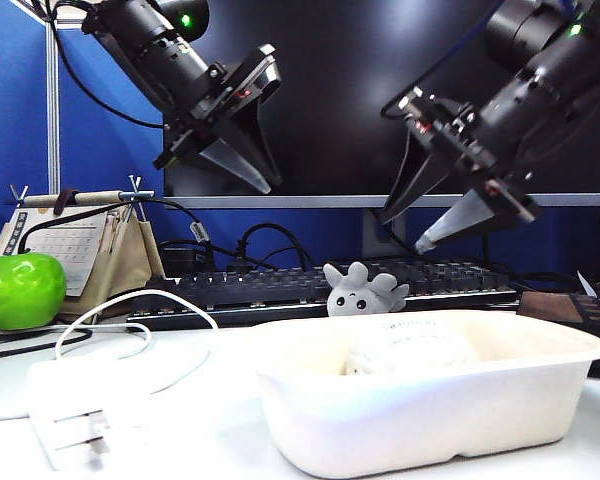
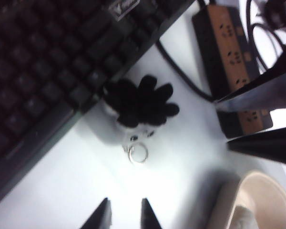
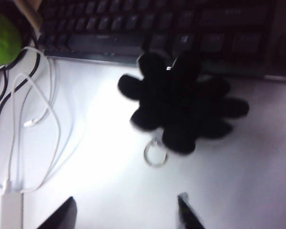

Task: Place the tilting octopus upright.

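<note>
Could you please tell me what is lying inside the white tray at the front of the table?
Inside the white tray, a rounded white lump shows above the rim; its lower part is hidden by the tray's wall.

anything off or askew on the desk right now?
Yes: the octopus, between the keyboard and the white tray, lies upside down with tentacles up and its key ring on the desk. Both end effectors, left and right, hang open above it, holding nothing.

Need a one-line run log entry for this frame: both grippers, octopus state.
left gripper: open, raised, empty | right gripper: open, raised, empty | small grey-white plush octopus: upside down, tentacles up, beside black keyboard, unheld
</note>
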Robot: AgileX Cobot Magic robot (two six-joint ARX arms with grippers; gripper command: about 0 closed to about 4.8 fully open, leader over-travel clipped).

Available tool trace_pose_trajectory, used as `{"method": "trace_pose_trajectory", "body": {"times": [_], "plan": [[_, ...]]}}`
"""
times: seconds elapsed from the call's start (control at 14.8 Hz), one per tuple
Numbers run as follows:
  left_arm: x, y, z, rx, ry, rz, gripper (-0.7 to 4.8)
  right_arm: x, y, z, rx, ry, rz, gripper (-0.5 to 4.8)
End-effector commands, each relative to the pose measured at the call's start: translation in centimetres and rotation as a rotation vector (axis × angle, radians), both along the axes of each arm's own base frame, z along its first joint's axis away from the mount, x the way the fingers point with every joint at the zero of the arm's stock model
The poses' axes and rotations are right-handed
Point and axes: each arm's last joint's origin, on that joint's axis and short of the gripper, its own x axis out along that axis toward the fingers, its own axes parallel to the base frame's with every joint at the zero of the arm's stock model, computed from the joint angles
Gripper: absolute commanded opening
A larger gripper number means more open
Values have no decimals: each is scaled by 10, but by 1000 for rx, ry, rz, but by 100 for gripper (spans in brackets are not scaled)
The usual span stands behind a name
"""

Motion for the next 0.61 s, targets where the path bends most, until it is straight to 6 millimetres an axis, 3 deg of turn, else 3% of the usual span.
{"method": "trace_pose_trajectory", "body": {"times": [0.07, 0.61], "plan": [[3, -5, 1, -21, -38, -12, 162, 10, 3, -8, 11, -33, 4, 267], [0, -29, -8, -29, -59, -64, 161, 21, 6, -27, -4, -25, -10, 266]]}}
